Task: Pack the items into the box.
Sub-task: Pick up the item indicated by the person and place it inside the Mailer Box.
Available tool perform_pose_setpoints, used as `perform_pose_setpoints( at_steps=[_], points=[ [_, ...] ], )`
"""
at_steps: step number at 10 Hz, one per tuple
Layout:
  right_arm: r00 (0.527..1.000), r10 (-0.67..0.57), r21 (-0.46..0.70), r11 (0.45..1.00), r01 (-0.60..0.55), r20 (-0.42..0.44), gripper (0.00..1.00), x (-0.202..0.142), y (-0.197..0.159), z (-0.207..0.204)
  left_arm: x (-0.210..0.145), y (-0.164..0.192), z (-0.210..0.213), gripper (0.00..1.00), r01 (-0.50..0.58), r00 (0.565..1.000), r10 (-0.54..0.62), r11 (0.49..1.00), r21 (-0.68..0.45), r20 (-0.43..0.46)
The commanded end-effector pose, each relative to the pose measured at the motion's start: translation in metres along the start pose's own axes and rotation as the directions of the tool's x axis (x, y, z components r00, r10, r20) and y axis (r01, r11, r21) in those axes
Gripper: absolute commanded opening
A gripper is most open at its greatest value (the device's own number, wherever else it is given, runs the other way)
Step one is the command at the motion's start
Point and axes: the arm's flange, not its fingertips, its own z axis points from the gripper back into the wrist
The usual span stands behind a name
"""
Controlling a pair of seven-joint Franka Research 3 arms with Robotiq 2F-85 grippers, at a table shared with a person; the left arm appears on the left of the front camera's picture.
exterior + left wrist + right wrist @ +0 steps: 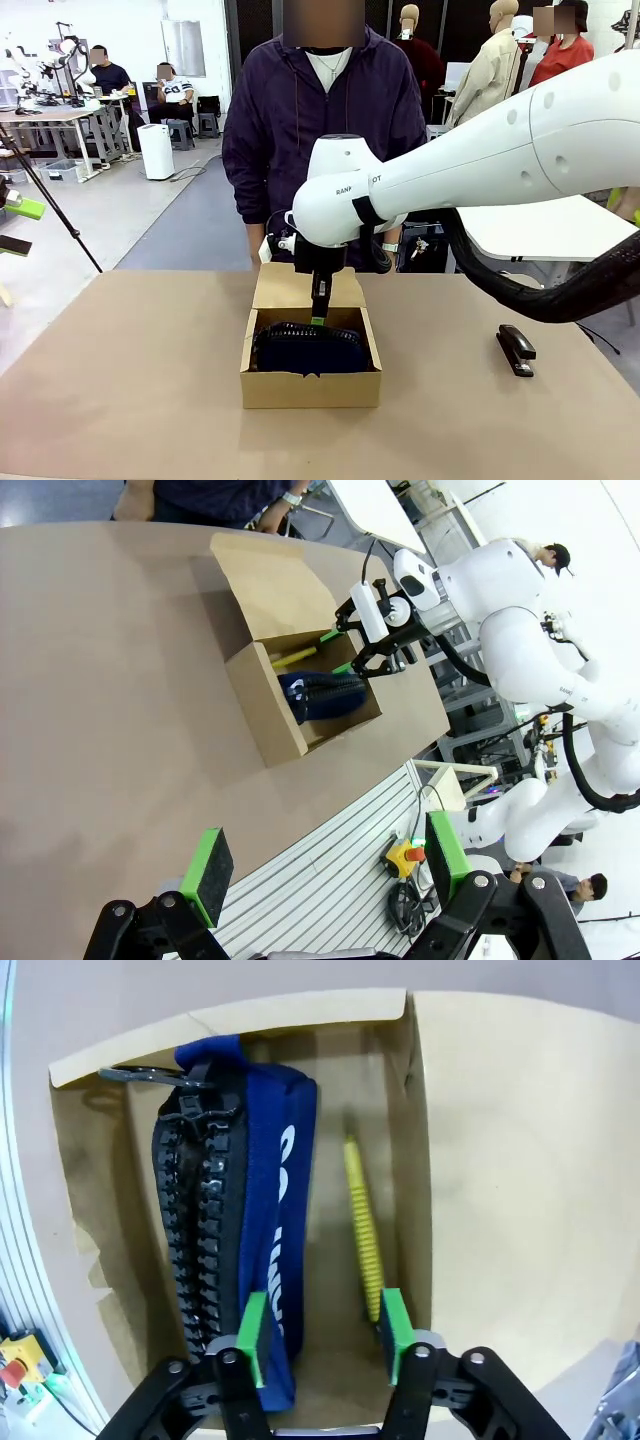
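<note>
Stapler [516,350]: on table [140,380], well right of box [310,388]; judged rigid, dense, smooth; pinch across mid-body.
Pouch [308,352], knife [362,1230]: side by side in box.
Right gripper [322,1310]: over box, apart, empty.
Left gripper [325,862]: apart.

Navy pouch [308,352], knife [363,1230] in box [310,388], stapler [516,350] outside

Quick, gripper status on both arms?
Left gripper: open, holding nothing.
Right gripper: open over the box, holding nothing.
</note>
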Motion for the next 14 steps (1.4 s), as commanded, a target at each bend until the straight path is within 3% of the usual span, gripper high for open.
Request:
perform_pose_setpoints(
  at_steps=[1, 3, 5, 7, 8, 9, 10, 11, 12, 13, 14],
  points=[
    [0.999, -0.042, -0.023, 0.999, 0.042, -0.016, 1.0, -0.005, 0.0, 0.008, -0.001, -0.002, 0.002, 1.0, -0.012, 1.0, 0.012, 1.0, 0.002, -0.005],
    [0.995, -0.095, -0.017, 0.995, 0.095, 0.013, 1.0, -0.019, -0.004, 0.027, -0.001, -0.002, 0.002, 1.0, -0.012, 1.0, 0.012, 1.0, 0.002, -0.005],
    [0.991, -0.134, 0.07, 0.989, 0.133, 0.011, 1.0, -0.052, -0.007, 0.064, -0.001, -0.002, 0.002, 1.0, -0.012, 1.0, 0.012, 1.0, 0.002, -0.005],
    [0.974, -0.227, 0.237, 0.947, 0.217, 0.014, 1.0, -0.111, 0.005, 0.121, -0.001, -0.002, 0.002, 1.0, -0.012, 1.0, 0.012, 1.0, 0.002, -0.005],
    [0.928, -0.365, 0.304, 0.895, 0.325, 0.082, 1.0, -0.15, 0.021, 0.153, -0.001, -0.002, 0.002, 1.0, -0.012, 1.0, 0.012, 1.0, 0.002, -0.005],
    [0.842, -0.52, 0.361, 0.819, 0.445, 0.143, 1.0, -0.187, 0.041, 0.179, -0.001, -0.002, 0.002, 1.0, -0.012, 1.0, 0.012, 1.0, 0.002, -0.005],
    [0.7, -0.671, 0.414, 0.726, 0.55, 0.247, 1.0, -0.231, 0.064, 0.2, -0.001, -0.002, 0.002, 1.0, -0.012, 1.0, 0.012, 1.0, 0.002, -0.005],
    [0.512, -0.793, 0.481, 0.608, 0.632, 0.329, 1.0, -0.277, 0.085, 0.212, -0.001, -0.002, 0.002, 1.0, -0.012, 1.0, 0.012, 1.0, 0.002, -0.005],
    [0.33, -0.878, 0.55, 0.476, 0.686, 0.348, 1.0, -0.319, 0.105, 0.214, -0.001, -0.002, 0.002, 1.0, -0.012, 1.0, 0.012, 1.0, 0.002, -0.005],
    [0.184, -0.917, 0.601, 0.373, 0.707, 0.353, 1.0, -0.359, 0.126, 0.21, -0.001, -0.002, 0.002, 1.0, -0.012, 1.0, 0.012, 1.0, 0.002, -0.005],
    [0.093, -0.931, 0.642, 0.314, 0.699, 0.354, 1.0, -0.391, 0.141, 0.204, -0.001, -0.002, 0.002, 1.0, -0.012, 1.0, 0.012, 1.0, 0.002, -0.005]
  ],
)
